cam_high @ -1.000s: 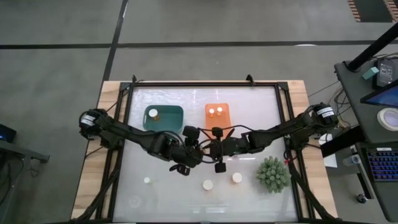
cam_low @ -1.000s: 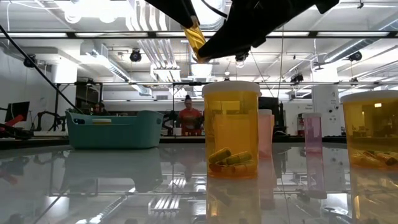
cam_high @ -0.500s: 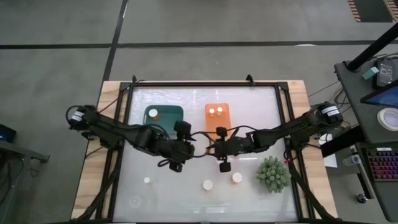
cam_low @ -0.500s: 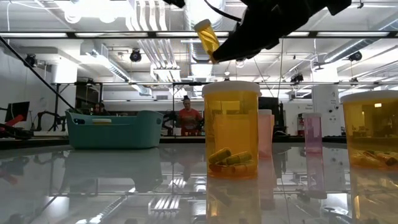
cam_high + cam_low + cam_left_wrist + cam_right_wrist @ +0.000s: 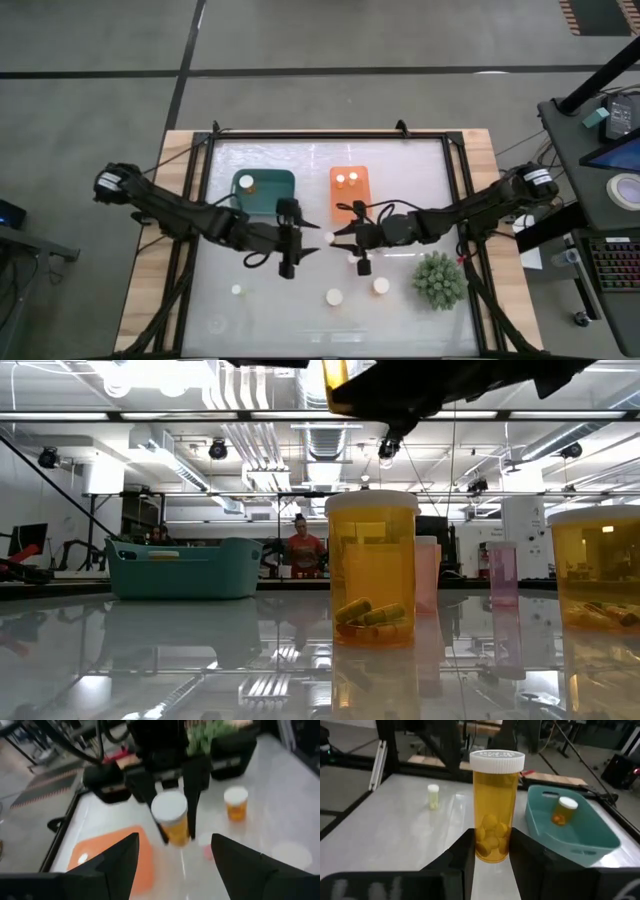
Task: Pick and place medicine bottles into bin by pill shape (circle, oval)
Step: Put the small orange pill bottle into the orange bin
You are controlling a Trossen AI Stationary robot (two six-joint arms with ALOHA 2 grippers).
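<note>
My right gripper is shut on an amber medicine bottle with a white cap and round pills inside, held in the air over the table's middle. The bottle also shows in the left wrist view. My left gripper is open and empty just to the bottle's left, its fingers spread wide and facing the bottle. The teal bin holds one bottle. The orange bin holds two bottles. My right gripper pinches the bottle's body at its bottom end between its two fingers. The fingers come from the table's right side. The capped end sticks out past the fingertips toward my left gripper. The bottle is lifted clear of the table.
Bottles stand near the table's front: a small one at the left and two wider ones; the low view shows one with oval capsules. A spiky green plant stands at the front right.
My left gripper has risen slightly and opened wider. My right gripper has kept the bottle and has shifted slightly right; in the low view the bottle has risen and turned from tilted toward upright.
</note>
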